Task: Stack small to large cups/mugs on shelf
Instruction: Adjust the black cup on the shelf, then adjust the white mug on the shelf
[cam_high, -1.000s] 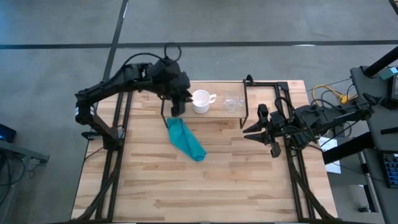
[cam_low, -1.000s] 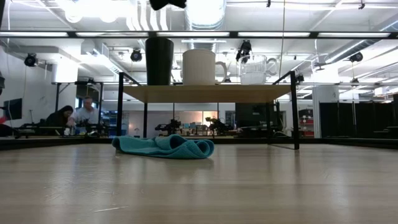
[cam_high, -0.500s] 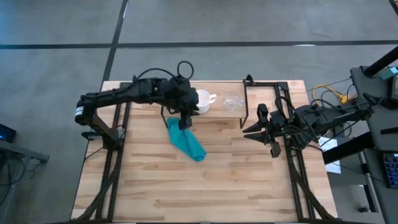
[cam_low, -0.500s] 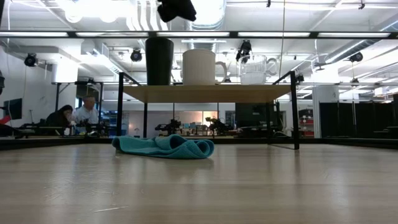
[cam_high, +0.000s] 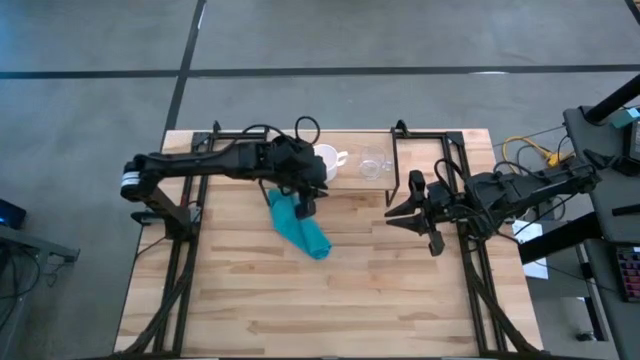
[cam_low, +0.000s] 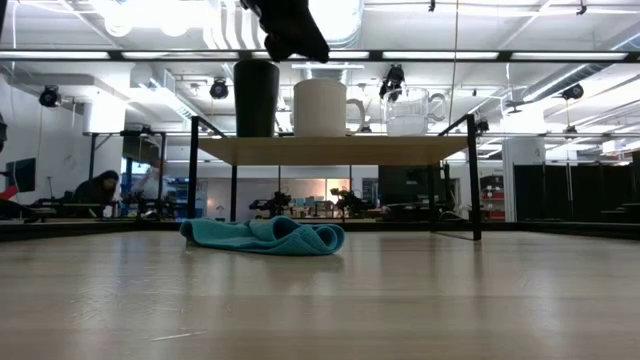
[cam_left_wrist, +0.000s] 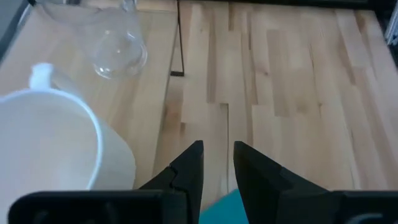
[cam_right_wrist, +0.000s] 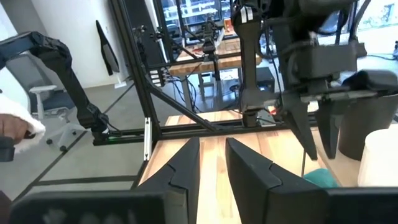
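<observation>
Three vessels stand in a row on the shelf: the black cup, the white mug and the clear glass cup. From above, the mug and glass cup show, while my left arm hides the black cup. My left gripper hangs open and empty just past the shelf's front edge, over the teal cloth. Its wrist view has the mug and glass cup beside it. My right gripper waits partly open near the shelf's right legs.
The teal cloth lies crumpled on the tabletop under and in front of the shelf's left half. Thin black shelf legs stand at the corners. The near half of the tabletop is bare wood. People sit far behind the table.
My left gripper has left the spot above the black cup and moved toward the near edge and slightly right, crossing the shelf's front edge until it is over the cloth. In the low view it has come lower into the picture. The three vessels have stayed put.
</observation>
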